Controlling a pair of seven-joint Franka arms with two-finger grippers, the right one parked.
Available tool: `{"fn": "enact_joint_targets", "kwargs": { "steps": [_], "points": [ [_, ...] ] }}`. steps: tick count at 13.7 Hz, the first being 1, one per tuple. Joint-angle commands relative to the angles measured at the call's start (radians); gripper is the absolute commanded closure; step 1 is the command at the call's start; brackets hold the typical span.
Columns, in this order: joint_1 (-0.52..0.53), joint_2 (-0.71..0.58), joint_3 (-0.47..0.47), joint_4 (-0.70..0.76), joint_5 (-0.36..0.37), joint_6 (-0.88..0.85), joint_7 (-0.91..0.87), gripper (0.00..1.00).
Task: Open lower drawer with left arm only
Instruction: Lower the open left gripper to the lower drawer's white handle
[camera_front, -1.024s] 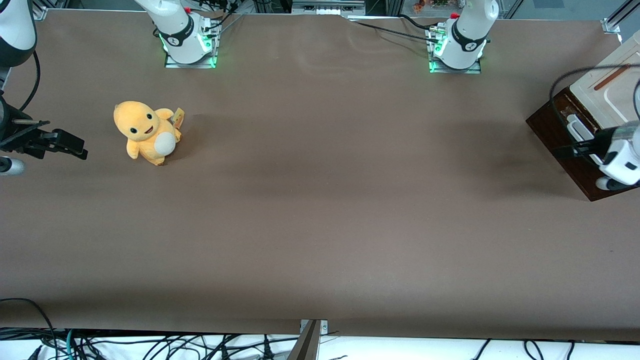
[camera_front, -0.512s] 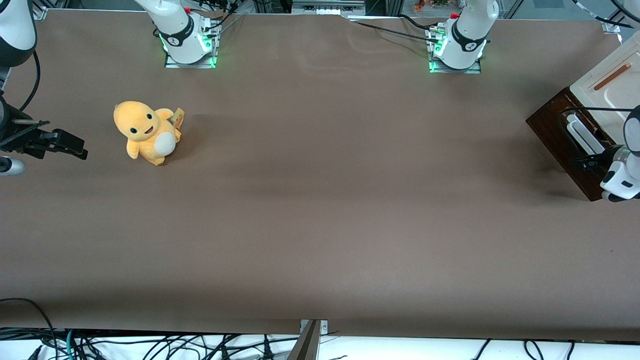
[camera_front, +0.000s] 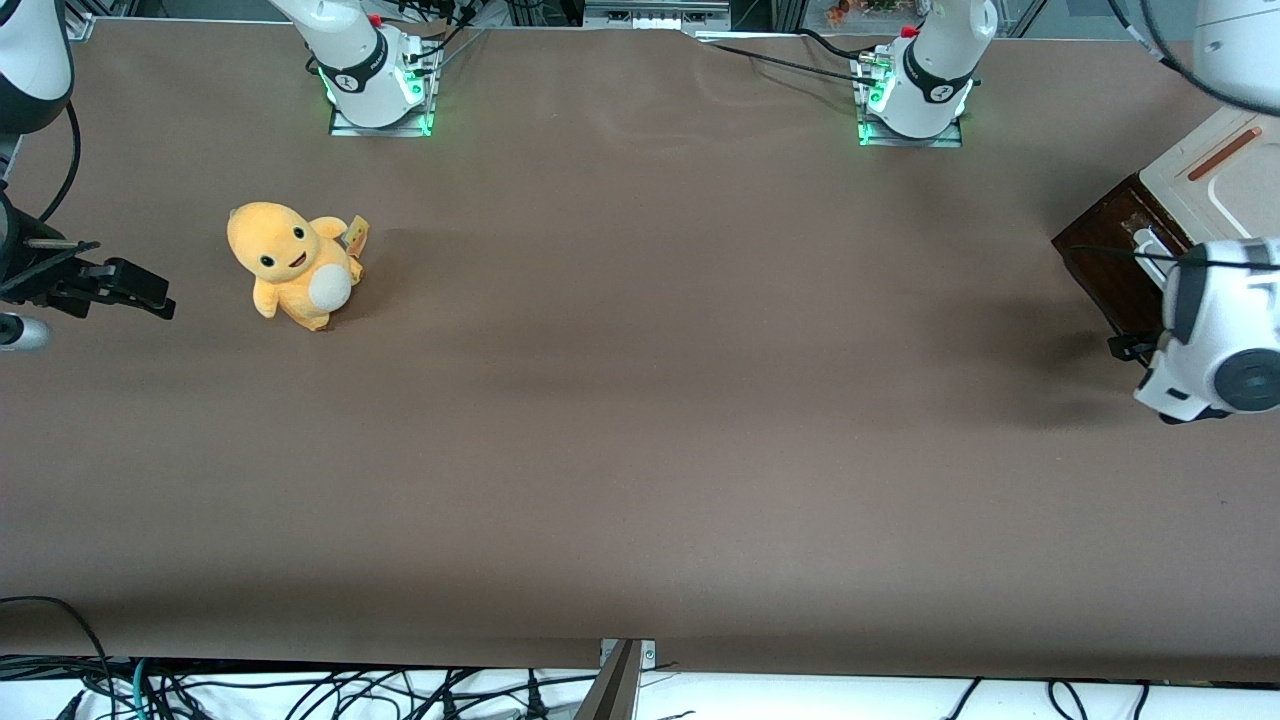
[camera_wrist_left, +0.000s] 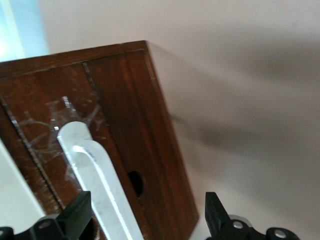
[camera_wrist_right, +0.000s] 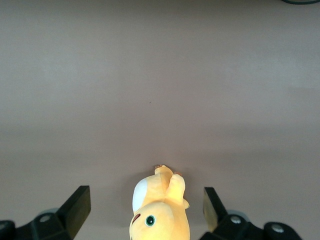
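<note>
Yellow plush toy lies toward the parked arm's end of the table. Lower drawer sits closed at the working arm's end. Gripper spread wide, empty, straddling its white handle without contact

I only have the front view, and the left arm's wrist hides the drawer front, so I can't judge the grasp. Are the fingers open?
Observer: Yes. The gripper is open, right in front of the lower drawer.
Operator: Is the handle between them?
Observer: The white bar handle runs between them, close to one of the fingers; nothing is clamped.
Operator: Anything else on that front?
Observer: A dark round hole beside the handle.
</note>
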Motion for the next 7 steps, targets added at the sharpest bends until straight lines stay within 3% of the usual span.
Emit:
{"fn": "enact_joint_targets", "kwargs": {
  "steps": [1,7],
  "points": [
    [-0.018,0.056,0.003,0.012,0.12,-0.052,-0.081,0.0],
    [-0.084,0.142,0.003,0.009,0.309,-0.174,-0.174,0.0]
  ]
}}
